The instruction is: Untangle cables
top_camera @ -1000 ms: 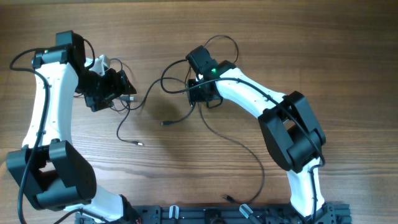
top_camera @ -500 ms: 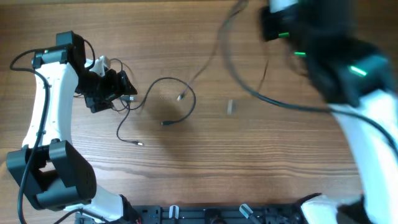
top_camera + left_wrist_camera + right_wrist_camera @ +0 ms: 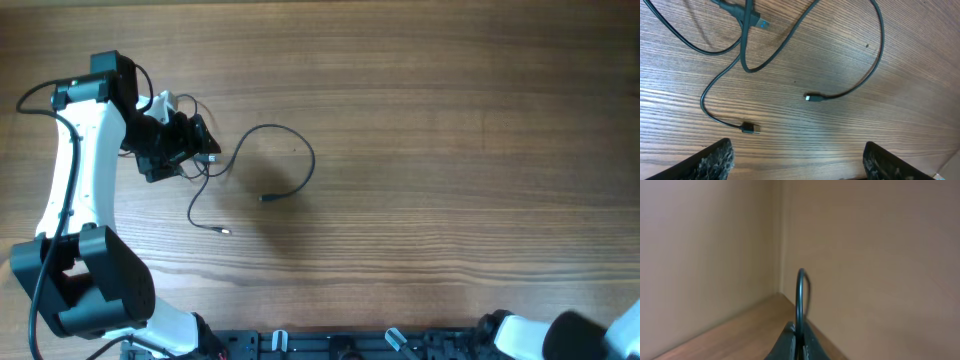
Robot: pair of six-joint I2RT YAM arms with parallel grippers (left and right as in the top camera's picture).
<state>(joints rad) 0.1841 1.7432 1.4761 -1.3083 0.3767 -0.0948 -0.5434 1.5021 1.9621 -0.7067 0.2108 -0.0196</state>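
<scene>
Thin black cables (image 3: 300, 150) lie left of centre on the wooden table: one long loop ending in a small plug (image 3: 265, 199), another strand ending in a plug (image 3: 222, 231), and a small tangle (image 3: 205, 165) by my left gripper (image 3: 195, 140). In the left wrist view the gripper (image 3: 800, 167) is open and empty, and the strands (image 3: 875, 60) and plugs (image 3: 810, 97) lie on the wood ahead of it. My right gripper (image 3: 799, 347) is shut on a black cable (image 3: 800, 295), lifted off the table and facing a beige wall. It is out of the overhead view.
Only the right arm's base (image 3: 560, 335) shows at the lower right of the overhead view. A black rail (image 3: 340, 345) runs along the front edge. A white object (image 3: 160, 101) sits behind the left gripper.
My right arm has swung up and away to the right, out of the overhead view, carrying one cable off the table. The left arm and the remaining cables have not moved.
</scene>
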